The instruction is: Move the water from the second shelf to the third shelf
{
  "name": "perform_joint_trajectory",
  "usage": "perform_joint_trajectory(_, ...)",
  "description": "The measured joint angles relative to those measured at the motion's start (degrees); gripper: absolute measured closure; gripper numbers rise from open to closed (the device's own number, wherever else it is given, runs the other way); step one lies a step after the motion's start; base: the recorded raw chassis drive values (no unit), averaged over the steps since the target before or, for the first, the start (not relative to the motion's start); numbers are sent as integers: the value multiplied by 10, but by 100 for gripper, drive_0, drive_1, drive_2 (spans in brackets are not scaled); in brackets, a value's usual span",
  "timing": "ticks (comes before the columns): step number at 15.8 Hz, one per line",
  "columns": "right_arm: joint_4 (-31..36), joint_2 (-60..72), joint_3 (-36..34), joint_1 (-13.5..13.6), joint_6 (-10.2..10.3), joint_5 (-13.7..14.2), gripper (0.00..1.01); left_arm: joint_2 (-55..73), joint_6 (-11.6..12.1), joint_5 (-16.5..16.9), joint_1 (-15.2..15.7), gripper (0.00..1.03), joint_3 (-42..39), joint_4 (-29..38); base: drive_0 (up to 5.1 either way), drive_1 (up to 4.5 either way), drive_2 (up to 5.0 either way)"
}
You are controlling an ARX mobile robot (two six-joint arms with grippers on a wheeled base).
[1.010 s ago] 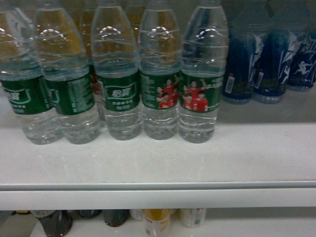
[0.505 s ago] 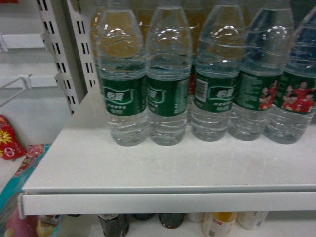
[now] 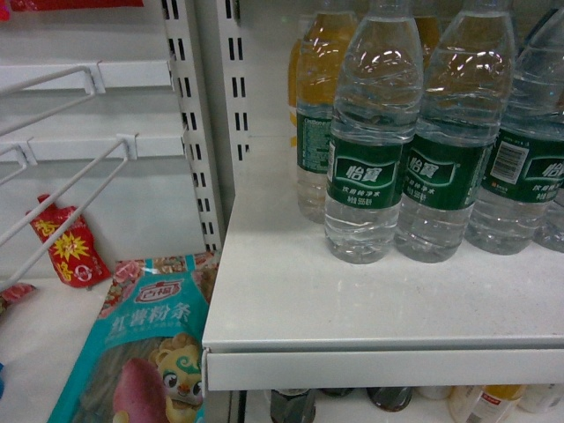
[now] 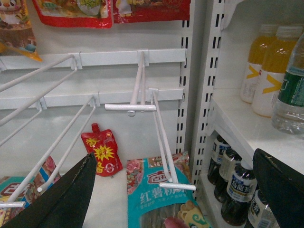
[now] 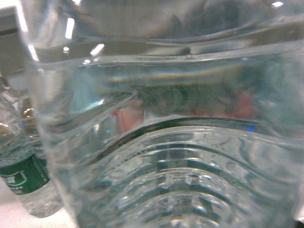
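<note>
Clear water bottles [image 3: 372, 150] with green labels stand in a row on the white shelf [image 3: 352, 308] at the right of the head view. No gripper shows there. In the right wrist view one clear ribbed water bottle [image 5: 180, 142] fills nearly the whole frame, right against the camera; the right gripper's fingers are hidden behind it. Another green-labelled bottle [image 5: 28, 183] stands at lower left. My left gripper [image 4: 175, 156] is open, its black fingers [image 4: 66, 199] wide apart and holding nothing, facing a rack of white hooks [image 4: 161, 137]. A water bottle [image 4: 290, 95] shows at that view's right edge.
Slotted uprights [image 3: 198, 123] separate the shelf from the hook rack [image 3: 70, 159]. A red pouch [image 4: 102, 152] and a teal snack packet [image 4: 161, 190] lie below the hooks. Orange drink bottles [image 4: 266, 71] stand behind the water. Dark bottles [image 4: 237, 190] fill the shelf underneath.
The head view has swung left: the water bottles slid to the right of the frame, and the uprights, hook rack and snack packets came into view.
</note>
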Motion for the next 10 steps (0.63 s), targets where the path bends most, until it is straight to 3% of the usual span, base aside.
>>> perform_joint_trajectory(10,1,0,0,-3,0,7,60,0,0,1,0,5,0,-1,0,0,0)
